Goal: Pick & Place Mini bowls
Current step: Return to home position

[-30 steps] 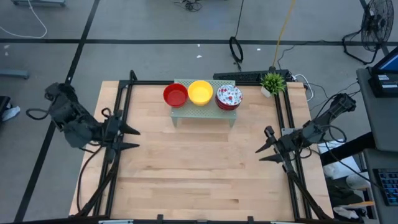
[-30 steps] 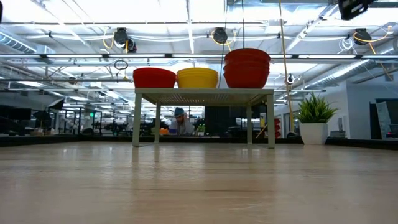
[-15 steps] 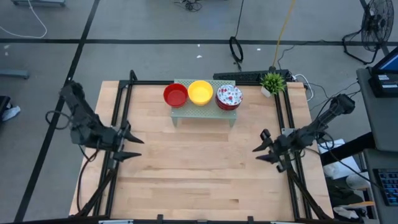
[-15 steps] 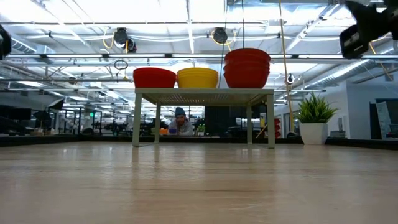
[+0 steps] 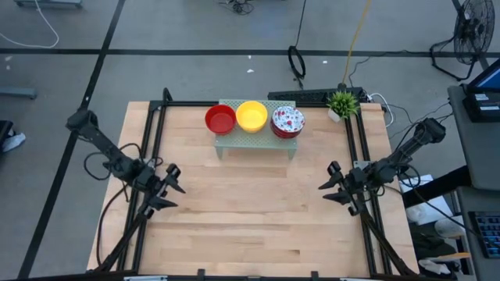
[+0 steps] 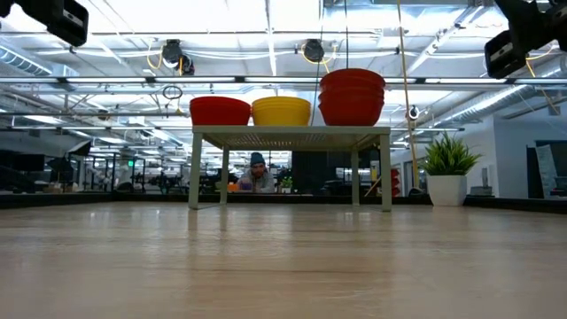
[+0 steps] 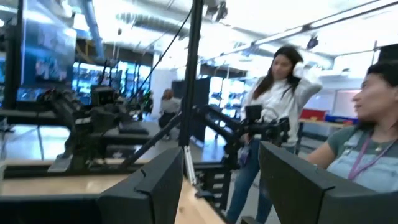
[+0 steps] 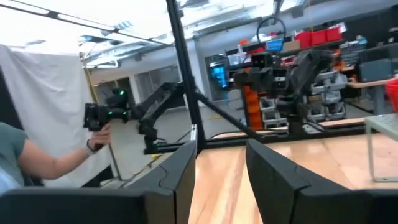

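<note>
Three groups of mini bowls stand on a pale green mesh rack at the table's far middle: a red bowl, a yellow bowl and a stack of red bowls, white with coloured speckles inside. In the low view the stack rises above the other two. My left gripper hovers open over the table's left side, pointing toward the right. Over the right side my right gripper hovers open, pointing left. Nothing lies between either pair of fingers.
A small potted plant stands at the far right corner. Black frame rails run along the table's left and right sides. People stand beyond the table, and one arm holds a handle device. Bare wood stretches between the grippers.
My left gripper has come down and moved toward the table's near edge and a little inward, tipping from a downward slant to about level; its arm now shows at the low view's upper left. My right gripper sank a little toward the table's middle, then kept still.
</note>
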Robot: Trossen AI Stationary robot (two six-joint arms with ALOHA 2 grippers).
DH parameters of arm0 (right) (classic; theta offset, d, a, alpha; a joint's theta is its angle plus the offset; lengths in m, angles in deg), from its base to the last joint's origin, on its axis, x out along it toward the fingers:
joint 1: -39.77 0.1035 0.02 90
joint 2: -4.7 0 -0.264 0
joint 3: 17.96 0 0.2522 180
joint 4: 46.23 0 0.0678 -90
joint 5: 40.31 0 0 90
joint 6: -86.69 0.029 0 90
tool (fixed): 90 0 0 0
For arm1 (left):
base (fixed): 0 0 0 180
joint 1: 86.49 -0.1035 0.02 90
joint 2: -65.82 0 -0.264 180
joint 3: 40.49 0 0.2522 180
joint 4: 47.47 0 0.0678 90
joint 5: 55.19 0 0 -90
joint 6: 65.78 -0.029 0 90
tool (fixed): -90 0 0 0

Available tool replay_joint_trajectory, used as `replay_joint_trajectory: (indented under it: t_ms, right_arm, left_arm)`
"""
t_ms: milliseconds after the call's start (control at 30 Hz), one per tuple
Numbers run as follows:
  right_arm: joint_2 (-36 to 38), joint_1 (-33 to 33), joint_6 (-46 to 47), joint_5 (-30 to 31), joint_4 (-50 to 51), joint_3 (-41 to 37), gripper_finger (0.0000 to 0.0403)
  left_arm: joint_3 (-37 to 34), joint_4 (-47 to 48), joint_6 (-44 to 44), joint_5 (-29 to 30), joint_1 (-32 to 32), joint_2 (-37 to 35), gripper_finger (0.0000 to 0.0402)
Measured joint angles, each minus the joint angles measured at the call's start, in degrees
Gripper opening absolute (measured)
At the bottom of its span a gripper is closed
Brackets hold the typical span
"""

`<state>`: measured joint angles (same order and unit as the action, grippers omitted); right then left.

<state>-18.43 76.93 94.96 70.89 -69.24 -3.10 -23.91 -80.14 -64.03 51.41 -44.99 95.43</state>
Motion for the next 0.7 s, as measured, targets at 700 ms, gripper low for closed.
replay_joint_trajectory:
  t_ms: [700]
  right_arm:
    - [0.00, 0.00, -0.19, 10.31, 0.20, -0.09, 0.0132]
  left_arm:
    - [-0.97, -1.83, 9.65, -7.53, -14.90, 9.37, 0.0214]
